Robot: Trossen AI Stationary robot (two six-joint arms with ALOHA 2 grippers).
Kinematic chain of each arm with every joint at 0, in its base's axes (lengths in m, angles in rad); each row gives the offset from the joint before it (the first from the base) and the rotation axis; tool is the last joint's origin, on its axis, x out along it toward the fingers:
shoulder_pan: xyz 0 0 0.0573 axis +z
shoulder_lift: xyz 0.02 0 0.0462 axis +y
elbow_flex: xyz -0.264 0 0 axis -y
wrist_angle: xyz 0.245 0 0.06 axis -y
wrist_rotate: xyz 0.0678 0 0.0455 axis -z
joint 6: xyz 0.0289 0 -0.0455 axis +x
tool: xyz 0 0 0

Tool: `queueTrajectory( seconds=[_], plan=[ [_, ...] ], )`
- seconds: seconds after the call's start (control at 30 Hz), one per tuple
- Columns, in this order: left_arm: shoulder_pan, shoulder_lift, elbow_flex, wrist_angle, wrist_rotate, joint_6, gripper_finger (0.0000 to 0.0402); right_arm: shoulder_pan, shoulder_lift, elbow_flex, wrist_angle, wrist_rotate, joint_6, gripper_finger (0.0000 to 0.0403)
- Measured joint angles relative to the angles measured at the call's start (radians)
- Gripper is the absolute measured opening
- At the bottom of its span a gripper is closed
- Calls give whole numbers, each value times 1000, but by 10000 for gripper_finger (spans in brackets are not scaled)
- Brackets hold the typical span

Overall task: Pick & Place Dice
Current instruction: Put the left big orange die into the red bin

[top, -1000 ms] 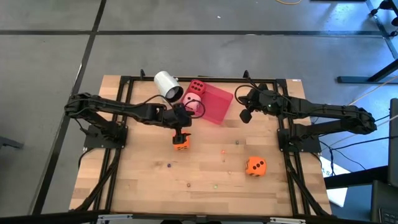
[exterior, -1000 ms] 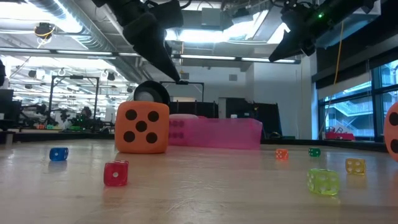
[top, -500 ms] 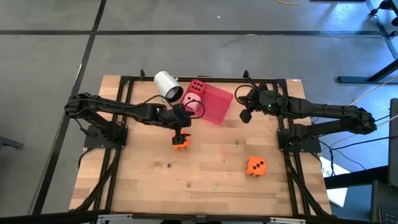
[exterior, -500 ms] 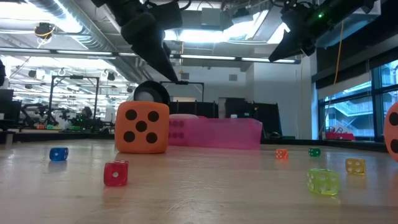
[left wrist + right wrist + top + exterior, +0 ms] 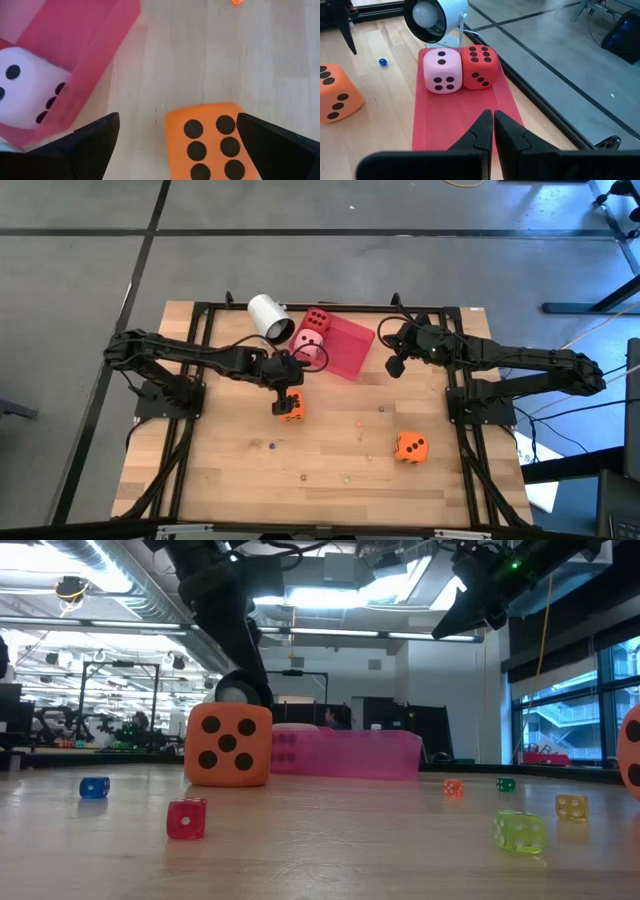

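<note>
One orange die (image 5: 291, 408) rests on the table on its bottom face, six pips up (image 5: 212, 142). My left gripper (image 5: 177, 120) hovers open just above it, a finger on either side, slanting down (image 5: 283, 394). A pink die (image 5: 441, 70) and a red die (image 5: 479, 67) sit side by side at one end of the red-pink tray (image 5: 347, 348). A second orange die (image 5: 410, 446) lies toward the table's near right. My right gripper (image 5: 493, 120) is shut and hangs in the air by the tray's right side (image 5: 395, 366).
A white lamp stands on its base at the tray's far left end. Small loose dice dot the near half of the table: blue (image 5: 94, 787), red (image 5: 186, 818), yellow-green (image 5: 519, 831). Black frame rails (image 5: 300, 306) run along the table's edges.
My left gripper has tipped and swung slightly toward the table's left above the orange die. The die has stayed where it was on the table.
</note>
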Motion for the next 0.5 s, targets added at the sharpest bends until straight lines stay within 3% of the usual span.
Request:
queueTrajectory(
  seconds=[0.37, 0.5],
  plan=[
    [-59, 0, -16, -21, 24, -143, 400, 0, 0, 0, 0, 0, 0, 20],
    [-86, 7, -16, -19, -17, -171, 400, 0, 0, 0, 0, 0, 0, 20]
  ],
)
